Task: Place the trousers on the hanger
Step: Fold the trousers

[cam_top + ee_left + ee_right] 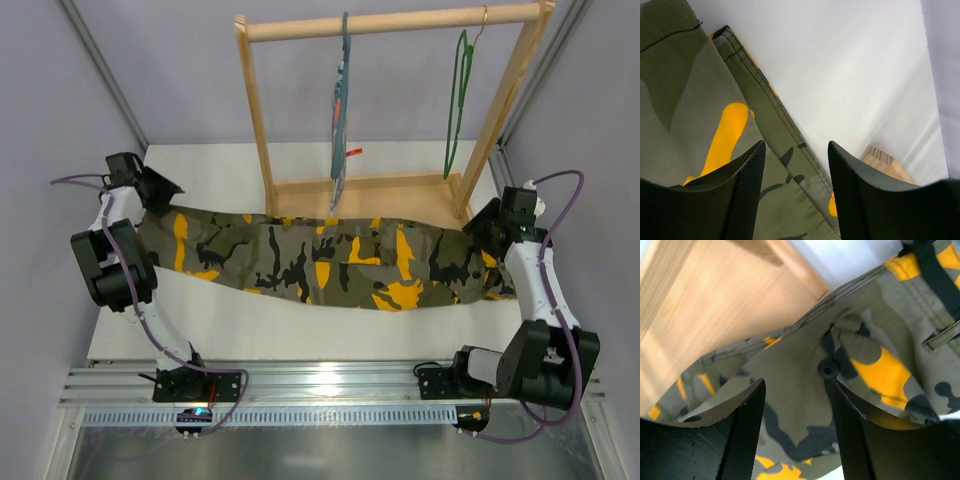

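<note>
The camouflage trousers [320,262] lie stretched flat across the table from left to right. My left gripper [160,190] is open above their left hem end; in the left wrist view [796,150] the stitched hem [765,105] runs between the jaws. My right gripper [480,225] is open above the waist end; in the right wrist view [797,387] a dark button [828,369] lies between the jaws. The green wire hanger [458,105] hangs by its hook from the rack's top rail at the right.
A wooden rack [385,22] stands at the back of the table, its base [370,188] just behind the trousers and close to my right gripper [715,300]. A blue-grey hanger with a striped cloth [340,110] hangs at the rail's middle.
</note>
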You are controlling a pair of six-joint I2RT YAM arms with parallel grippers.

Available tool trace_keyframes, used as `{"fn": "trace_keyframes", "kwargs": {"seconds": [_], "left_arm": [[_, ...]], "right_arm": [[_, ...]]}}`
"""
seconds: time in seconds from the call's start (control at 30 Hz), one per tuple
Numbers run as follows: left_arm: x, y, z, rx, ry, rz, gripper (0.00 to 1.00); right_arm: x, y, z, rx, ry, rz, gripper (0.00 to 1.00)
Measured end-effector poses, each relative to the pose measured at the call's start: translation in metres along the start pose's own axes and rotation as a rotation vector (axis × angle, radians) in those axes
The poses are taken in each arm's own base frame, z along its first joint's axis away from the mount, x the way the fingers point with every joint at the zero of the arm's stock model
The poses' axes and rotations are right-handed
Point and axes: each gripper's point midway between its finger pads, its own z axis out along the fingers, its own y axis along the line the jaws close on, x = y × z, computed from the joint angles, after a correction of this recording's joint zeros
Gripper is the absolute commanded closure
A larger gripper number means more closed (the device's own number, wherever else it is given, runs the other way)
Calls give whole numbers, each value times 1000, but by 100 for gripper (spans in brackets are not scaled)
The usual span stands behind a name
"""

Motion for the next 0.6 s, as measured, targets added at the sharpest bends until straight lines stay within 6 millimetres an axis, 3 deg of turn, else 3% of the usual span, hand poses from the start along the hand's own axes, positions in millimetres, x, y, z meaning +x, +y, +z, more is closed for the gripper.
{"fn": "trace_keyframes", "kwargs": {"seconds": [0.07, 0.17, 0.33, 0.47, 0.6], "left_arm": [[4, 1, 11, -5, 17, 3, 46], [14, 21, 28, -57, 56, -16, 46], [26, 51, 47, -143, 101, -44, 46], [22, 53, 49, -156, 101, -51, 46], [18, 51, 53, -155, 105, -53, 46]], "right_arm": [[-5, -6, 15, 70, 23, 18, 35], [-13, -15, 28, 159, 32, 46, 28], [-20, -47, 13, 283, -54, 121, 23], [-18, -108, -12, 399, -132, 267, 24], [3, -161, -27, 518, -164, 396, 23]]}}
